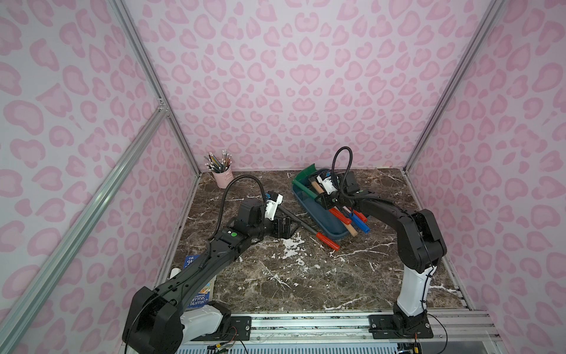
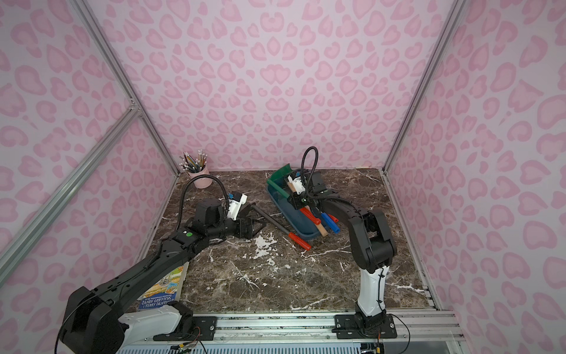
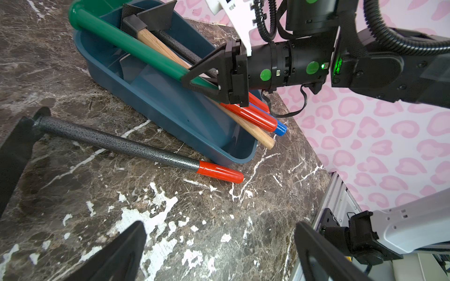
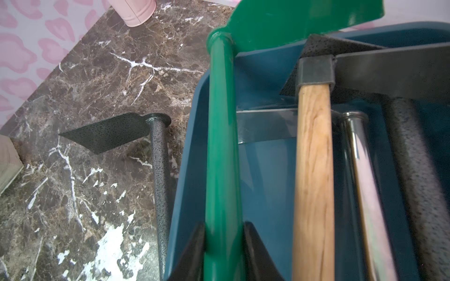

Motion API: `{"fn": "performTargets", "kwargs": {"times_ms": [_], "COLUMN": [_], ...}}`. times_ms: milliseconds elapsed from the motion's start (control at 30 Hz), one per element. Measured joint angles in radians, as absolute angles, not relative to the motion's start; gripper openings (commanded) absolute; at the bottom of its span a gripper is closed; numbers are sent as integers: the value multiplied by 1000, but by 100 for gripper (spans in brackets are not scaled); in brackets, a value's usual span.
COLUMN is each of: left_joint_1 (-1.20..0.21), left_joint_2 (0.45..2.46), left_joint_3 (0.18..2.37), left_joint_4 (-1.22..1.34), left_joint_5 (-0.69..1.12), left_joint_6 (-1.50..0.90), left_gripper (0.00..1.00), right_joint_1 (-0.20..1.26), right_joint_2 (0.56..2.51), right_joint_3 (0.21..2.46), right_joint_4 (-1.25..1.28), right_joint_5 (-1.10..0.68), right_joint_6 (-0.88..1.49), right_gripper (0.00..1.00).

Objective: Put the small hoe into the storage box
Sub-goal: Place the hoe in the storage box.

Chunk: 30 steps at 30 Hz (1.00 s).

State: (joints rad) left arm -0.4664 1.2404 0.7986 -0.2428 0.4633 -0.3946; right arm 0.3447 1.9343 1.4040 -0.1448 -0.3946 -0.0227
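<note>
Small hoe (image 3: 121, 143), speckled dk-grey shaft w/ red grip, flat on table (image 3: 219, 194) just beside box (image 3: 170, 114), not in it, crosswise blade (image 4: 107, 133) clear in right wrist view, red grip only in other views, left gripper (image 3: 220, 225) spread, right gripper (image 4: 224, 245) pinching green tool (image 4: 222, 146).

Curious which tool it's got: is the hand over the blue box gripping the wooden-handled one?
No, the right hand is closed around the green-shafted tool; the wooden handle lies untouched beside it.
</note>
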Motion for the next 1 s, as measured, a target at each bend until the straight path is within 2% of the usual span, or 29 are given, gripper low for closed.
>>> {"fn": "performTargets", "kwargs": {"times_ms": [600,1000], "left_joint_1": [-466,-466], "left_joint_2": [1242,1246], "left_joint_3": [807,812], "left_joint_4": [-243,-244], "left_joint_5": [463,464], "left_joint_6": [-394,-394], "left_gripper": [99,99], "right_joint_1": [278,268], "right_joint_2": [1961,1990], "right_joint_3": [1391,1380], "right_joint_4": [-114,-128], "right_joint_5": [-515,-527], "right_joint_6": [11,25], "right_gripper": [0,0]}}
